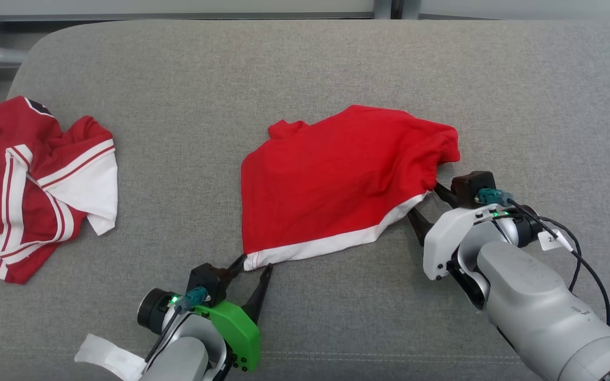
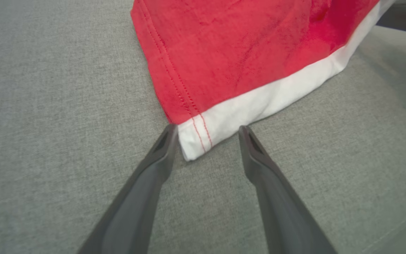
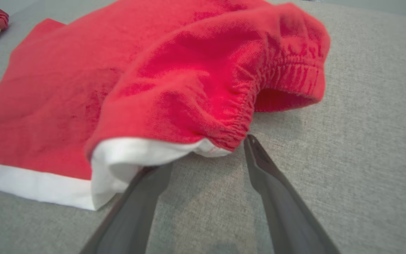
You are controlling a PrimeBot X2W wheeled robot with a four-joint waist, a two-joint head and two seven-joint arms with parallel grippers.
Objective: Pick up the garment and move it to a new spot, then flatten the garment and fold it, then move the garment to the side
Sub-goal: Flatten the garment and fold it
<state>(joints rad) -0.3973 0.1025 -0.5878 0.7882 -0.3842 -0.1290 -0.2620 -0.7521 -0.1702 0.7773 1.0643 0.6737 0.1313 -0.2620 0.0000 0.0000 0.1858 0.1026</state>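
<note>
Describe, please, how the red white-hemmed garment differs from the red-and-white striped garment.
The red white-hemmed garment lies mostly flat, centred; the striped garment lies crumpled at the left. The white-hemmed garment has one white band, the striped garment several stripes. Both are red and white.

Red garment (image 1: 331, 174) with a white hem band lies mostly flat mid-surface (image 1: 305, 69), elastic waistband end bunched and puffed up toward the right edge.

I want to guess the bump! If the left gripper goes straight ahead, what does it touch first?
Most likely the white corner of the red garment: it lies between the open fingers of the left gripper, on the grey cushion. Depth is hard to judge, but nothing else stands before it.
</note>
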